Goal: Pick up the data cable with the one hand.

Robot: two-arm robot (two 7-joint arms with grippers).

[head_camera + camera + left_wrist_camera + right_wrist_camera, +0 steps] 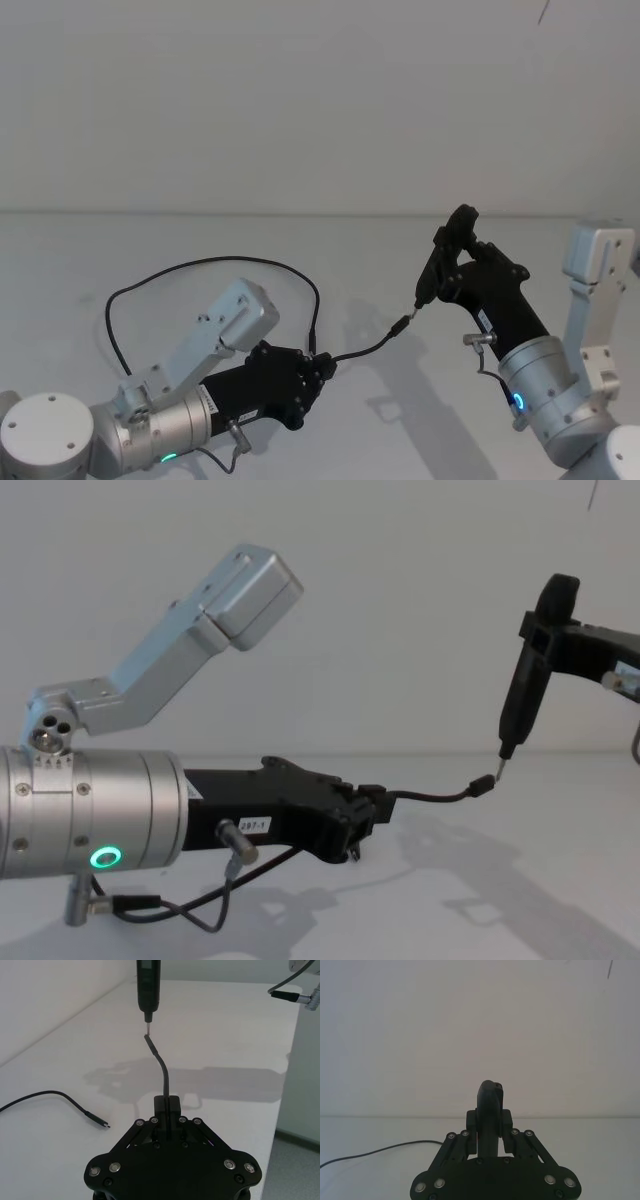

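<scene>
Label on left gripper (372, 818): a small white sticker on its black side, seen from the chest, reads "297-1".
Other words or numbers: none that can be read.

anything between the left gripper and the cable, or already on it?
Nothing in the way. The left gripper is shut on the cable near one plug; that end sticks out toward the tip of the black tool in the right gripper. The rest of the cable lies looped on the table.
</scene>
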